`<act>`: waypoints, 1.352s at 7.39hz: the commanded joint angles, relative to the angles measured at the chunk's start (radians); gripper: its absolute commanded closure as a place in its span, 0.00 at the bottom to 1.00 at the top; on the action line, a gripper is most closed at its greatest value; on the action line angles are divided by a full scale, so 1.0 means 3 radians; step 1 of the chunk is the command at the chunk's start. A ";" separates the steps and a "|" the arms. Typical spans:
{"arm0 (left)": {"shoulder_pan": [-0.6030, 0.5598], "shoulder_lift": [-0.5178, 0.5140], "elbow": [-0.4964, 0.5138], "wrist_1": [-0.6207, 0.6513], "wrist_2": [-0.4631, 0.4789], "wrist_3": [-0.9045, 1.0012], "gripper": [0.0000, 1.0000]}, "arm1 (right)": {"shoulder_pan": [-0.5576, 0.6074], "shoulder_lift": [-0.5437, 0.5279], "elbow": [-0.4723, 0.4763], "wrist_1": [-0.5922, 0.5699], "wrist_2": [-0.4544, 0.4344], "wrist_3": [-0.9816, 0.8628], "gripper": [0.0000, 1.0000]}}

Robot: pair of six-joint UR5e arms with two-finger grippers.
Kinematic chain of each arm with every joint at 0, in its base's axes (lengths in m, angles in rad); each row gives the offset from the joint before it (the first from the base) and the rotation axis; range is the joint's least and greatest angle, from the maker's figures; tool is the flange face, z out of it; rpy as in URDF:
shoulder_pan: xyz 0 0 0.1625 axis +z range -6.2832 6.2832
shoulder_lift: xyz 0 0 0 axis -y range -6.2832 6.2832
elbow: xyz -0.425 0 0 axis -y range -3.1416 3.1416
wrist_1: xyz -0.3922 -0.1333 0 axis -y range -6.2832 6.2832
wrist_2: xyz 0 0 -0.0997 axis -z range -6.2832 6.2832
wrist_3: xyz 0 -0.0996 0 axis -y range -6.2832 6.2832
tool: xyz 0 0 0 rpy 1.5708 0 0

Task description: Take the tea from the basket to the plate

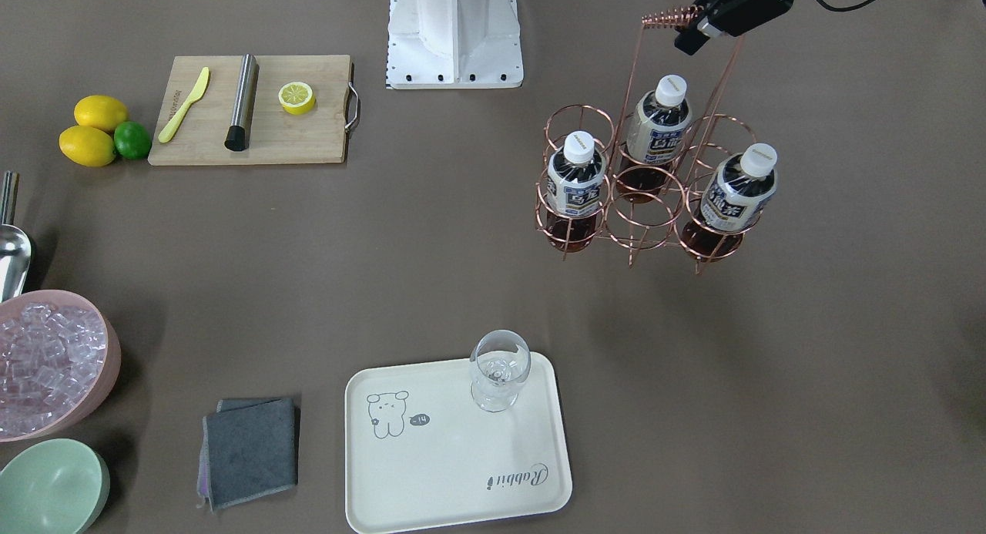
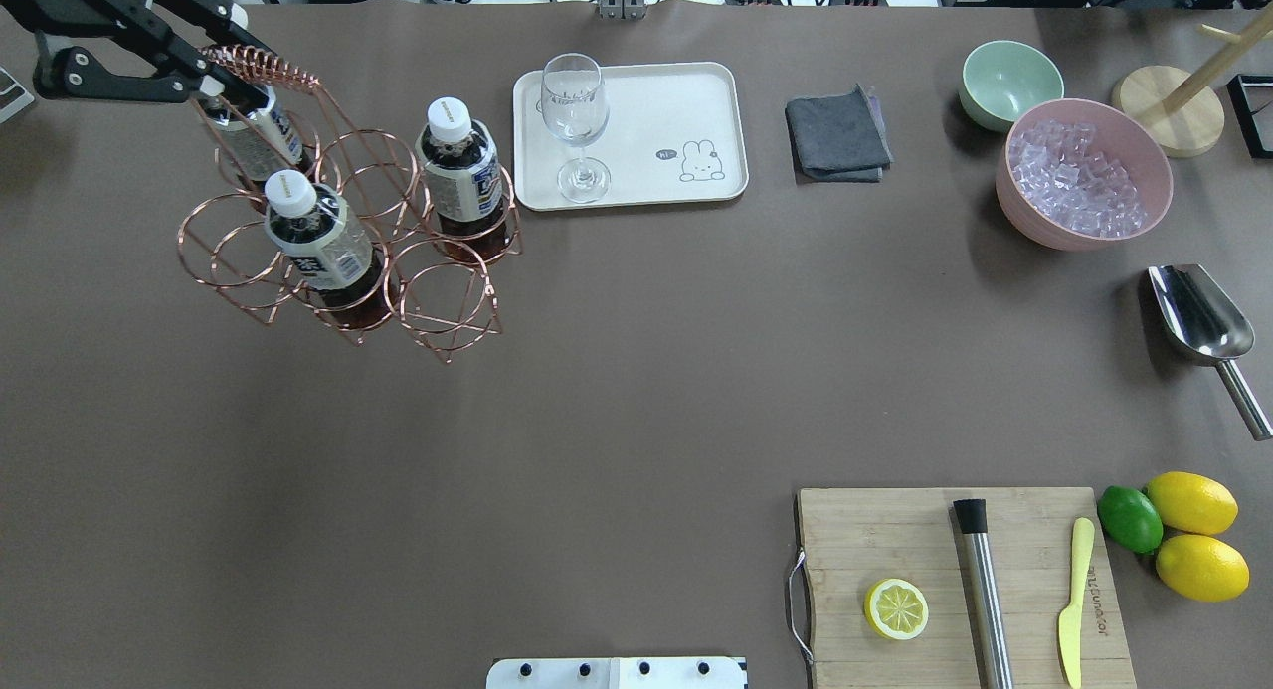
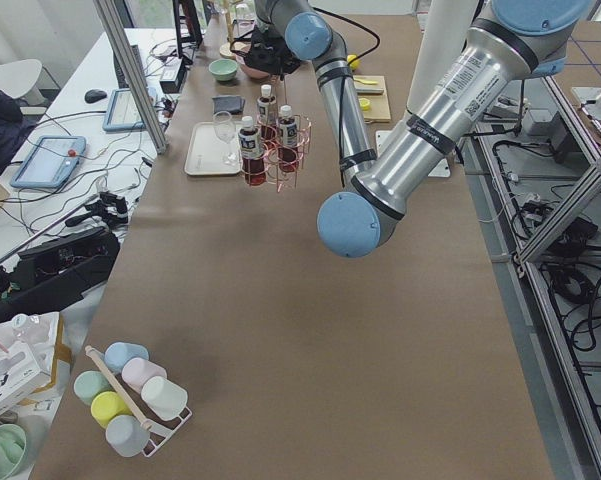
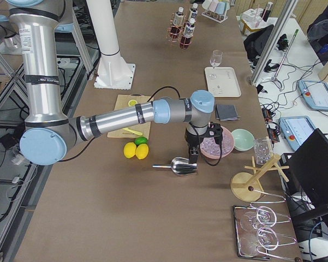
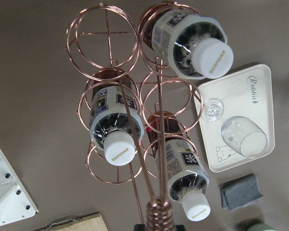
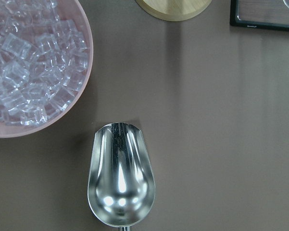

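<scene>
Tea [image 1: 576, 176]: three alike, each upright in its own ring of the basket [image 1: 669, 16]; three other rings vacant; none on the plate [image 1: 447, 457] yet.

Basket: copper wire, six rings, two tall rods meeting in a coiled handle; on the robot's left, near one end of the plate but apart from it; resting on the table or raised just off it, cannot tell.

Left gripper [image 1: 693, 29]: at the very top of the handle, fingers closed on the coil by the look of the front and overhead views; probably held there because the coil is the one thick, centred spot from which the whole rack can be carried or steadied without tipping the bottles.

Right gripper [image 4: 192, 153]: well apart from all this, hanging over the scoop [image 6: 119, 183] beside the ice bowl [image 1: 114, 357]; fingers absent from its own wrist view, but wide apart.

Plate: mostly bare, with only a glass [image 1: 499, 380] standing in the corner nearest the basket; room left beside the bear drawing for a bottle.

Step in hand: judged as bringing or bracing the basket close to the plate, so as to keep each bottle's trip short; no bottle gripped.

Next move: likely carrying the basket by the coil to the table's middle, then releasing it, closing on a white cap or neck, lifting straight up to clear the ring.

Risk: handle rods running between the bottles, crowding any approach; glass close to the landing spot, easy to knock.
</scene>
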 commanded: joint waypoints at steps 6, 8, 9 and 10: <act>0.1378 0.0197 0.0005 -0.1841 0.1410 -0.1603 1.00 | 0.0000 -0.0003 0.0000 0.0000 -0.0005 0.0010 0.00; 0.1534 0.0259 0.0005 -0.2149 0.1637 -0.1747 1.00 | 0.0000 -0.0008 0.0000 0.0000 -0.0005 0.0005 0.00; 0.1534 0.0259 0.0035 -0.2231 0.1643 -0.1868 1.00 | 0.0000 -0.0003 -0.0026 0.0000 -0.0015 0.0000 0.00; 0.1534 0.0244 0.0076 -0.2353 0.1729 -0.2047 1.00 | 0.0000 0.0002 -0.0087 0.0000 -0.0015 0.0000 0.00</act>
